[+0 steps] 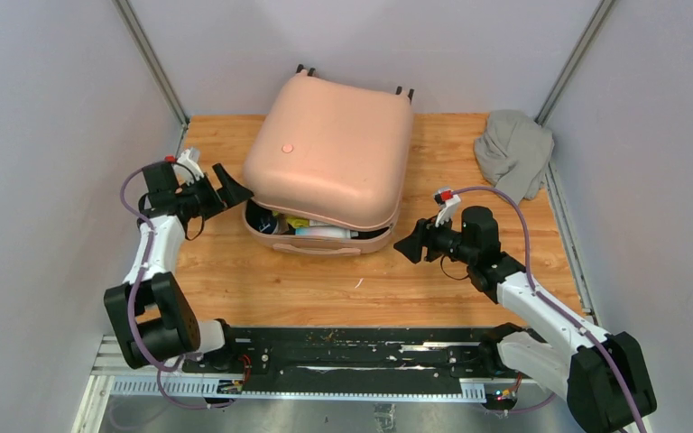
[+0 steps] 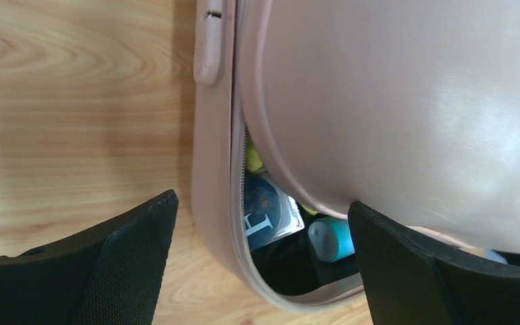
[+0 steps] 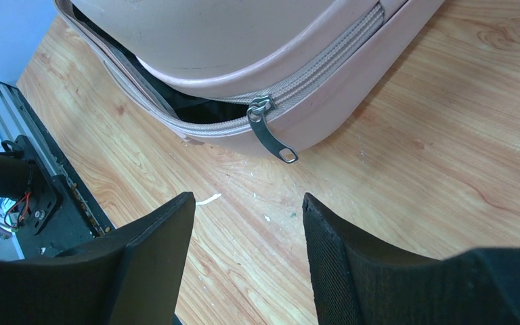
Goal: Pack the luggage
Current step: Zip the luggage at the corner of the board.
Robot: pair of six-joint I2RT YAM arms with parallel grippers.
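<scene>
Two arms stood bolted to the black rail (image 1: 343,347) on the near side of the luggage (image 1: 329,149), each reaching forward to one of its near corners. At the luggage's near left corner the left gripper (image 1: 232,185) had its jaws spread as wide as they looked able to go. One finger was over bare wood and the other lay against the curved lid, pinching nothing; I judged it was there to steady or press the shell. Just off the luggage's near right corner the right gripper (image 3: 247,198) hung with its jaws partly spread and empty. It was aimed at the metal zipper pull (image 3: 269,132) dangling from the seam, presumably lined up to take hold and draw it round. The luggage itself lay flat on the wooden table (image 1: 325,289). Its pink lid was lowered but gaping along the near edge, so that a printed packet (image 2: 264,213) and a teal-capped bottle (image 2: 330,238) showed against the black lining. Packing looked done and closing not yet. Beyond the lid's round emblem (image 1: 288,148), black wheels (image 1: 304,69) poked out at the luggage's far edge. A grey cloth (image 1: 512,149) sat bunched well off its far right corner.
</scene>
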